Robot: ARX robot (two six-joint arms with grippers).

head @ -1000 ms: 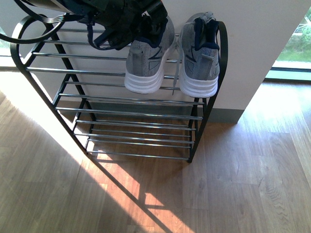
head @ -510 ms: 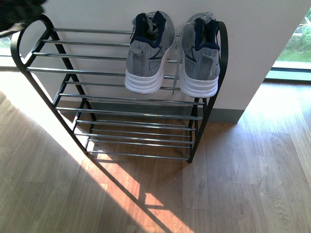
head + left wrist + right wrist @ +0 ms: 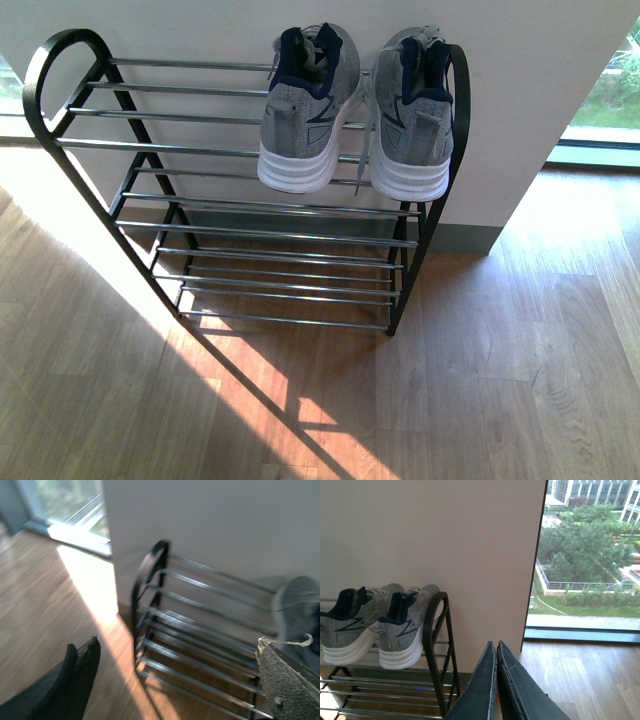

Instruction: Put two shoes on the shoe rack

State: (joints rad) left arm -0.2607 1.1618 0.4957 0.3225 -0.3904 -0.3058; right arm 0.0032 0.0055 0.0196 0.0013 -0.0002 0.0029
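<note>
Above a wood floor (image 3: 580, 675), the right claw (image 3: 496, 647), pinched together and empty, hangs beside the shoe rack (image 3: 434, 655) bearing both sneakers (image 3: 395, 625). The left claw (image 3: 175, 650), blurred, seems spread wide.

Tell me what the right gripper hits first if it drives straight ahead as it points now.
Probably the beige wall, just beside the shoe rack. The right gripper is shut and nothing shows in between, though depth is unclear.
</note>
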